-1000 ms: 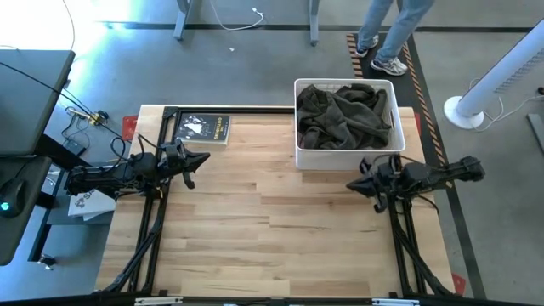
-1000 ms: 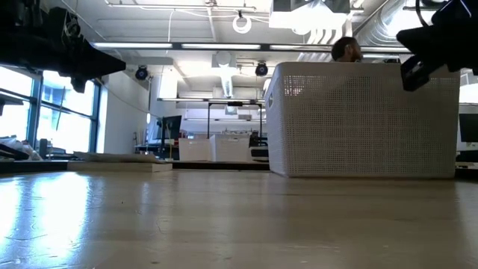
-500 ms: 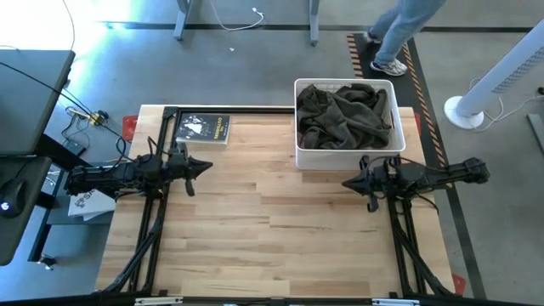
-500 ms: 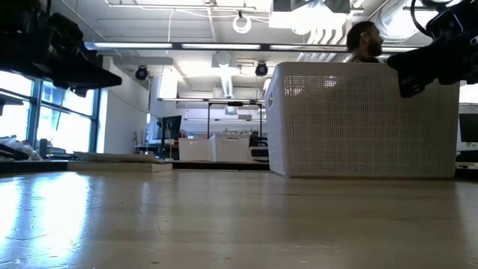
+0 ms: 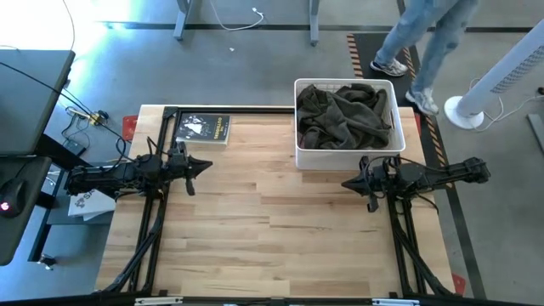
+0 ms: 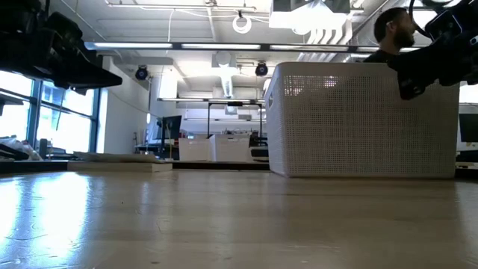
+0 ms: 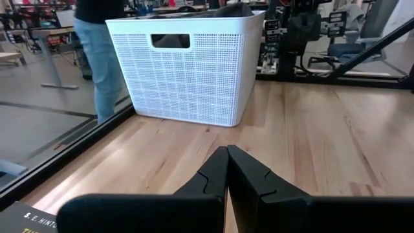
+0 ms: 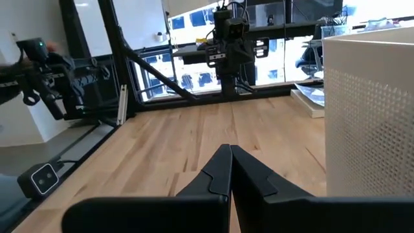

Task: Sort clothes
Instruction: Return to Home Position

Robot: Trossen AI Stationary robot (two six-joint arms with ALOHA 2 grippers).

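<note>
The clothes (image 5: 347,116) lie heaped in the basket (image 5: 297,127), seemingly dark olive on top. Left gripper (image 5: 206,164) and right gripper (image 5: 345,183) hover over the table (image 5: 255,229), both clenched on nothing.

Book (image 7: 22,220), lower left corner of the left wrist view: cover lettering reads "S. E. HINT…", the rest cut off by the gripper. In the high view, the cover print is too small to read.

On the table (image 5: 272,229), the clothes (image 5: 347,117) lie in the basket (image 5: 348,159) at back right, the booklet (image 5: 204,128) back left.
</note>
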